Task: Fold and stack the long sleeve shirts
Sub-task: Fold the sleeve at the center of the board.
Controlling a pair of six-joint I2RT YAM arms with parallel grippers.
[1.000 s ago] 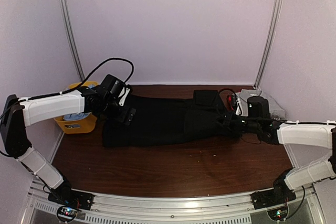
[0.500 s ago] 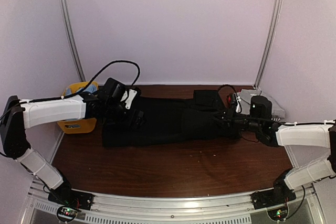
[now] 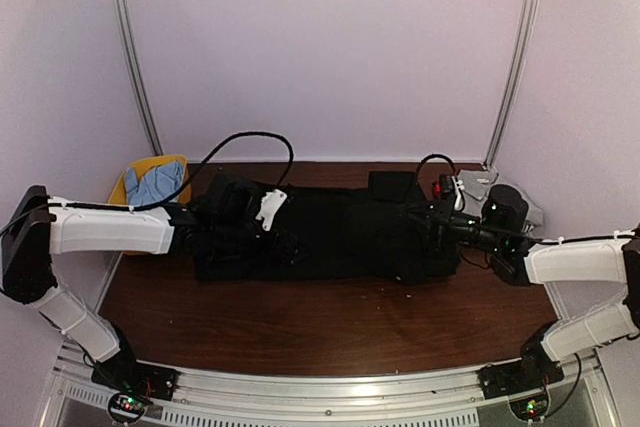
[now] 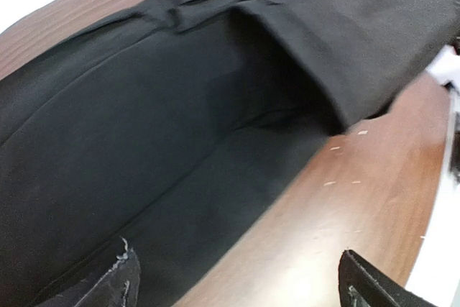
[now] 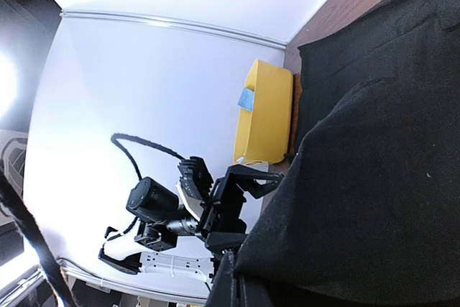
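Two arms reach in from the near rail at 6 o'clock, across a bare strip of the table [image 3: 330,332]. Just beyond that strip the black shirt [image 3: 340,232] lies lengthwise across the middle of the table, running from 9 o'clock to 3 o'clock. The left gripper [image 3: 282,239] hovers low over the shirt's 9 o'clock portion. In the left wrist view its fingers [image 4: 108,285] stand wide apart, with only the shirt's near edge and table wood between them, so nothing is held. The right gripper [image 3: 432,219] sits at the 3 o'clock end with its jaws clamped together on a fold of black fabric. That end is lifted, and the raised flap shows clearly from both wrist cameras. Farther back, at 10 o'clock, the yellow basket [image 3: 125,187] holds a blue cloth [image 3: 155,185]. At 2 o'clock a grey shirt [image 3: 478,183] lies bunched near the back corner, partly hidden behind the right arm. Progress is judged early. The black shirt looks narrowed into a long band, and its first crosswise fold is under way but not laid down. The grey shirt appears unfolded, and no stack exists yet. What remains is to finish this fold, fold the grey shirt, and place one on the other.
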